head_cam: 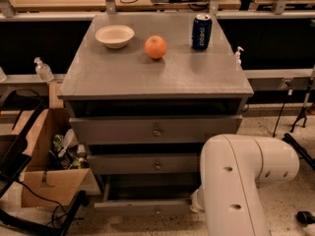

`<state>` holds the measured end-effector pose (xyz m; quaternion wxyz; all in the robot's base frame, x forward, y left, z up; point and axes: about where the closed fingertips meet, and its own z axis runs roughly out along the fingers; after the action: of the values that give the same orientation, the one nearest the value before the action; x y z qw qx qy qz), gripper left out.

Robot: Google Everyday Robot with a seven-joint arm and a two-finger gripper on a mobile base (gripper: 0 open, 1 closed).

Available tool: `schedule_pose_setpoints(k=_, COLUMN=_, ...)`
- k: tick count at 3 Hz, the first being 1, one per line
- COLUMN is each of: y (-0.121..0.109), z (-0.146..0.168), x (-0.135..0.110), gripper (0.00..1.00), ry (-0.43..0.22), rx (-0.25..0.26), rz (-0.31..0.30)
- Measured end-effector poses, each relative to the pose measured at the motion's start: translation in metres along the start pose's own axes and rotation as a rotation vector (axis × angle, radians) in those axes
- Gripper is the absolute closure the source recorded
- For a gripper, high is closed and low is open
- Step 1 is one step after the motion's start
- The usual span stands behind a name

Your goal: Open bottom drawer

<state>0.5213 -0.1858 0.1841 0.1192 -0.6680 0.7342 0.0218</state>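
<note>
So the bottom drawer, the slim grey wooden one with the little round knob, sits lowest in the grey cabinet, under the front edge of the tabletop. It looks partly out already: its front stands forward of the two grey drawer fronts above it, and there's a dark gap behind it. I'd call the job started, not finished.

The pincer itself is mostly out of sight. It seems to be tucked behind the big white robot arm, low down below the tabletop's front right corner, near the drawer's right end. Honestly I can't tell whether it's spread, pressed together or pinching anything.

What could go wrong, as I see it:
- If the pull comes from the right end rather than the centre knob, the drawer could skew on its runners and jam.
- The fat arm link is parked right in front of the cabinet, so the drawer might bump into it if the base doesn't back off.
- A jerky tug could shake the whole cabinet. The round orange fruit near the middle of the tabletop could roll, and the blue soda can by the back right corner could tip. The cream bowl near the back left corner is probably safe.
- The open cardboard box sits on the floor below the left edge, close to the drawer's left end.

Orientation: the drawer's long axis runs left to right, parallel to the tabletop's front edge. Its face points toward the camera, so it should slide straight out that way.
</note>
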Motion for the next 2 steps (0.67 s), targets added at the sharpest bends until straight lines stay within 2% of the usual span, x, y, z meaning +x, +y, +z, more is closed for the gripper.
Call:
schedule_pose_setpoints(k=1, y=0.0006, z=0.0005, x=-0.0001, gripper=0.11, ry=0.0, rx=-0.001, rz=0.0)
schedule_pose_setpoints(k=2, y=0.0015, z=0.0011, x=-0.0003, gripper=0.0, ry=0.0, rx=-0.003, rz=0.0)
